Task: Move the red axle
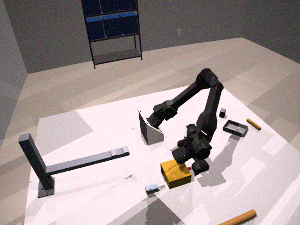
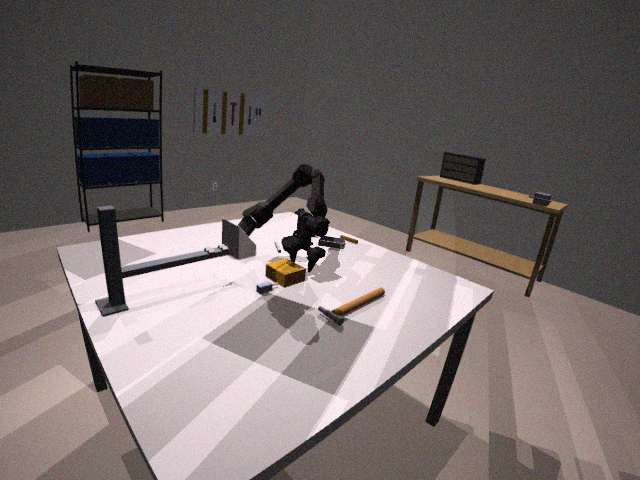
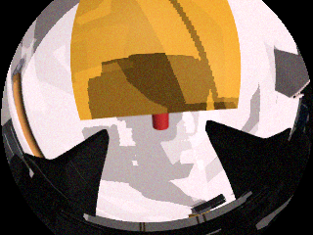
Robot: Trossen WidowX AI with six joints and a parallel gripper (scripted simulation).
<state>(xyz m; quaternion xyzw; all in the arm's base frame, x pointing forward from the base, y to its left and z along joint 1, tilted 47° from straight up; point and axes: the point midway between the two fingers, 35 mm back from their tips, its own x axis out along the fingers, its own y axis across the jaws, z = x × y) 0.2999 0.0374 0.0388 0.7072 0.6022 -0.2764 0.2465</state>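
Two fingers of my pincer [image 1: 187, 164] [image 2: 302, 262] [image 3: 157, 126] are standing wide open, gripping nothing. The axle [image 1: 189, 168] [image 3: 160, 121] is poking red from the near end of the beam [image 1: 177, 175] [image 2: 285, 272] [image 3: 156, 64], between and beyond my fingertips. Farther off, the V-blocks [image 1: 119, 151] [image 2: 215, 250] are sitting atop the bracket [image 1: 79, 162] [image 2: 170, 262].

From above and from farther back, we share the counter [image 1: 96, 206] [image 2: 217, 392]; the wrist view, seemingly fisheye, peers down closely.
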